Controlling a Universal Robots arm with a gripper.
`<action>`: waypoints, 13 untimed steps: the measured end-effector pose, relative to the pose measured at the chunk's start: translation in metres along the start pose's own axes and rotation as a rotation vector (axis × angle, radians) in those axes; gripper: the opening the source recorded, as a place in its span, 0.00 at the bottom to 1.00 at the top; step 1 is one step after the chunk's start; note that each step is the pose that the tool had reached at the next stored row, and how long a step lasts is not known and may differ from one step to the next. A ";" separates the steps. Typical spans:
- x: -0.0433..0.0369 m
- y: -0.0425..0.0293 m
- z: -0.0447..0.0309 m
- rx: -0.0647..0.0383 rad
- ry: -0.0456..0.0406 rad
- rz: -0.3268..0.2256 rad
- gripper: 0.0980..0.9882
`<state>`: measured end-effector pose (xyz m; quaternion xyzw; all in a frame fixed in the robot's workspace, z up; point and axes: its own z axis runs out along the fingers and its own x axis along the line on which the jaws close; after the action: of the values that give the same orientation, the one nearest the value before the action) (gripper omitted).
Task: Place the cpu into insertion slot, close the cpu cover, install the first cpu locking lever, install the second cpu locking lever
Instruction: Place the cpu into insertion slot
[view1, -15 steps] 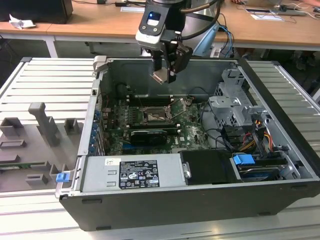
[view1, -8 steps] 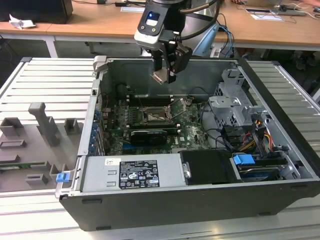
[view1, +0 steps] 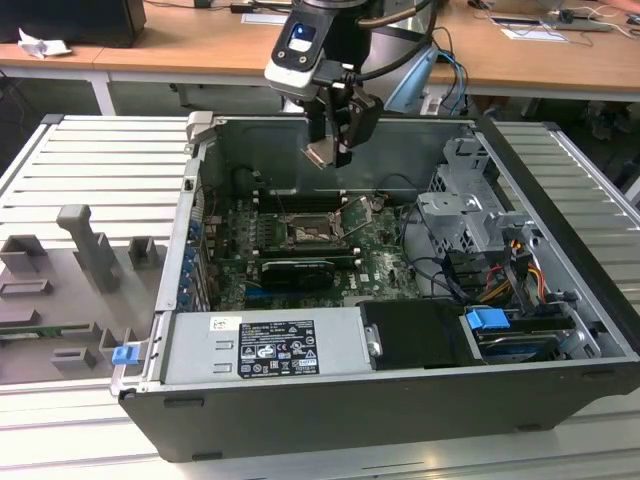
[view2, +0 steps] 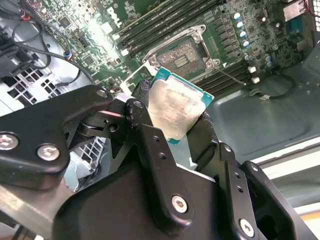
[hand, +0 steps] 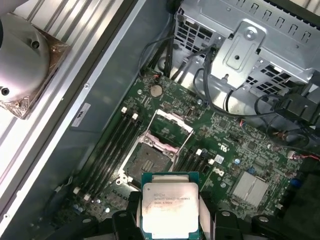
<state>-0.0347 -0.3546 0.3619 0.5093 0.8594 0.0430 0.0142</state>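
My gripper (view1: 330, 150) hangs above the open computer case, shut on the cpu (view1: 321, 153). In both wrist views the cpu (view2: 172, 107) (hand: 170, 210) is a pale metal square with a green edge, pinched by its sides between the black fingers (view2: 142, 102). The insertion slot (hand: 149, 162) (view2: 182, 56) lies bare on the green board below, well apart from the chip. In the exterior view the slot (view1: 305, 233) is below and slightly toward that view's left of the gripper. The cpu cover (hand: 168, 127) is swung open off the slot, a silvery frame at its right side in the exterior view.
Long black memory slots (hand: 112, 150) flank the socket. A metal drive cage (view1: 465, 215) with cables (view1: 520, 270) fills the exterior view's right of the case, a power supply (view1: 265, 345) the front. Case walls (view1: 260, 150) ring the board. Grey fixtures (view1: 85, 250) stand outside.
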 end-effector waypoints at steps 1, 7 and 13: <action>0.0000 0.0000 0.0001 0.000 -0.0014 0.014 0.50; 0.0000 -0.0001 0.0008 -0.002 -0.0092 0.099 0.50; -0.0001 -0.0002 0.0016 -0.003 -0.0146 0.162 0.50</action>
<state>-0.0347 -0.3546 0.3603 0.5773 0.8153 0.0415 0.0177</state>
